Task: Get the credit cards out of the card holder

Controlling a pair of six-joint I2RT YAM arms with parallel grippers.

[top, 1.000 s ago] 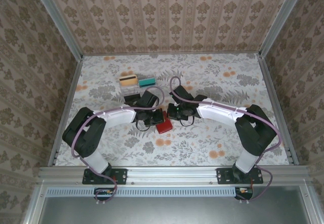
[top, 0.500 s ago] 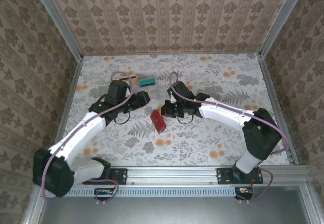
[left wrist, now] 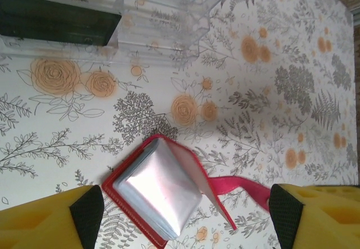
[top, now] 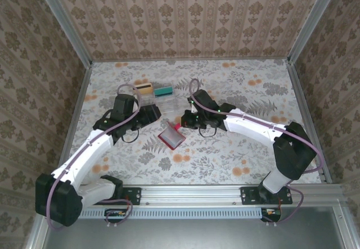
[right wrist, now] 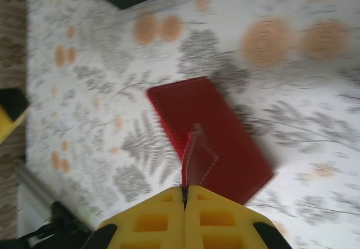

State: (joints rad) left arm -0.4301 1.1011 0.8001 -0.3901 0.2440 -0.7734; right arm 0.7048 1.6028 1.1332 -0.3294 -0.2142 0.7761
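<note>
The red card holder hangs above the floral table with its flap lifted and its grey-blue inside facing up. My right gripper is shut on its small red tab at the holder's far right edge. My left gripper is open and hovers just left of the holder, with nothing between its fingers. A tan card and a teal card lie in the clear tray behind it. A dark card rests in that tray too.
The clear plastic tray stands just behind the left gripper. Patterned walls and metal rails close in the table on the left, right and back. Open floral tabletop lies to the front and right.
The left gripper has opened and swung from the holder back towards the tray. The right gripper kept the tab. The holder has turned from edge-on to flap open, grey inside showing.
</note>
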